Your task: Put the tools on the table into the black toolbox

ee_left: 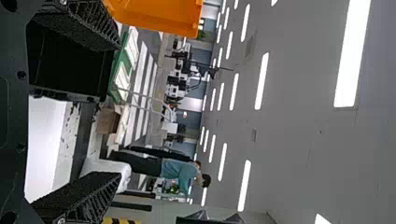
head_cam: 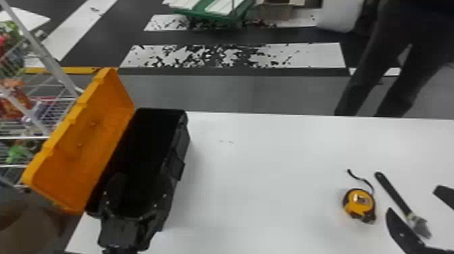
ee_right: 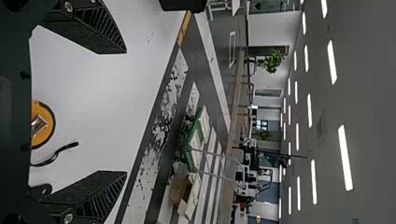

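Observation:
The black toolbox [head_cam: 185, 135] stands on the left of the table, with its orange lid [head_cam: 84, 135] hinged open. My left gripper [head_cam: 135, 192] is over its near end. In the left wrist view this gripper [ee_left: 116, 109] is open and holds nothing, beside the toolbox [ee_left: 70, 67]. At the head view's right edge is my right gripper [head_cam: 412, 199]; in its wrist view the gripper [ee_right: 126, 112] is open and empty. A yellow tape measure [head_cam: 358, 203] with a black strap lies left of it. An adjustable wrench [head_cam: 393, 192] lies between tape measure and right edge. The tape measure [ee_right: 44, 124] also shows in the right wrist view.
A white tabletop [head_cam: 263, 169] spreads between the toolbox and the tools. Beyond the lid stands a wire rack [head_cam: 37, 111] with goods. A green cart [head_cam: 216, 11] and a cardboard box [head_cam: 277, 10] are on the floor past the table.

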{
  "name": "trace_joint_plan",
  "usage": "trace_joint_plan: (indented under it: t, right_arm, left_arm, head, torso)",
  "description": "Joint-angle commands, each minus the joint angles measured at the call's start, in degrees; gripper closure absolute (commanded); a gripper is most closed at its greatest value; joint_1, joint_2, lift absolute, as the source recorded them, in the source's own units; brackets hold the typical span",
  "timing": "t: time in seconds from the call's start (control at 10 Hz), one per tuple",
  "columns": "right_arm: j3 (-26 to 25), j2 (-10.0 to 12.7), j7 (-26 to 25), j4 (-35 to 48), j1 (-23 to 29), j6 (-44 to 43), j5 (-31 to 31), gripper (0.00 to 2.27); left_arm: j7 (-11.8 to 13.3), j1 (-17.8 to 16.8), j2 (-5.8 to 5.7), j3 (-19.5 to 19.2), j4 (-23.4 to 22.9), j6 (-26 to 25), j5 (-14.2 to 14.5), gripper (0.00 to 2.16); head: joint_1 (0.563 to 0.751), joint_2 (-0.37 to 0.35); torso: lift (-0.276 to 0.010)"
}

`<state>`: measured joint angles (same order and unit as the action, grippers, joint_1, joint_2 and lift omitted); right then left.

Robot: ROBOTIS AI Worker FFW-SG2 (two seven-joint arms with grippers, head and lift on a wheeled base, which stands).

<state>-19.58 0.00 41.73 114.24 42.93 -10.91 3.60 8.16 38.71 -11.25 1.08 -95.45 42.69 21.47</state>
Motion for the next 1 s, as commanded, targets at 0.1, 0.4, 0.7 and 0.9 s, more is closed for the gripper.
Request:
trace_joint_plan:
  t: [0.1, 0.4, 0.7, 0.9]
  right_arm:
    - [-4.41, 0.05, 0.02, -4.38, -0.12, -5.65, 1.85, 0.08]
    - [-6.70, 0.05, 0.11, -9.65, -0.04, -13.03, 4.39, 0.08]
    - [-7.84, 0.05, 0.55, -12.99, -0.04, -15.49, 4.83, 0.08]
    - [-8.19, 0.05, 0.55, -13.96, -0.04, -16.37, 5.10, 0.08]
  left_arm:
    - [-2.62, 1.28, -0.17, 4.45, 0.00, 1.46, -3.89, 0.03]
    - [-5.78, 1.99, -0.26, 7.53, 0.18, 3.05, -6.18, 0.03]
    - [-9.65, 2.16, -0.26, 10.17, 1.32, 6.91, -9.78, 0.06]
    - [-13.17, 2.16, -0.44, 12.80, 1.50, 6.91, -13.30, 0.06]
  head:
    - [0.695, -0.005]
    - [0.695, -0.150]
    - [0.695, -0.230]
    - [0.695, -0.276]
  torso:
    - [-0.039]
    - [-0.039]
    - [-0.039]
    - [-0.039]
